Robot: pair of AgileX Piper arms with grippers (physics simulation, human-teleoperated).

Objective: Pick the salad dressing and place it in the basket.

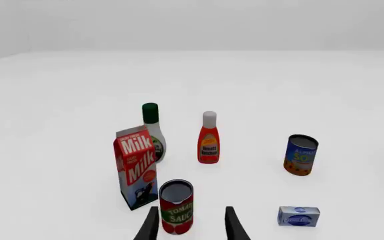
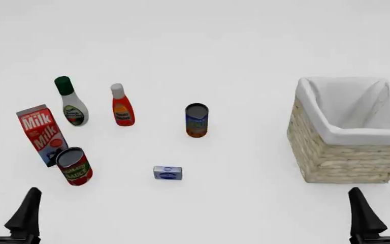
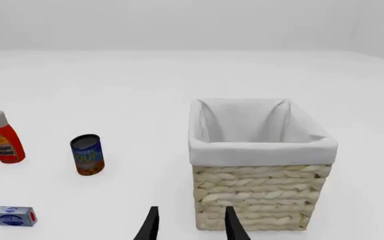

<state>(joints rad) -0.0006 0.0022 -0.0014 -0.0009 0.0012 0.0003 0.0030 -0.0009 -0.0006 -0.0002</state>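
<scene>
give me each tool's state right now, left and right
Left tool: open, holding nothing.
Right tool: open, holding nothing.

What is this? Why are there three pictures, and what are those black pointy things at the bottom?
It is a pretend robot inside a computer program, with two arms at a white table. The black points are its fingers. The left end effector and right end effector are both open and hold nothing. One picture looks down from above, behind the arms. The other two come from small cameras on each arm, looking along the fingers. On the table stand a salad dressing with a green cap, a red ketchup bottle, a milk carton, a tomato sauce can, a blue soup can and a small blue box. At the right sits a basket with white cloth inside.
</scene>
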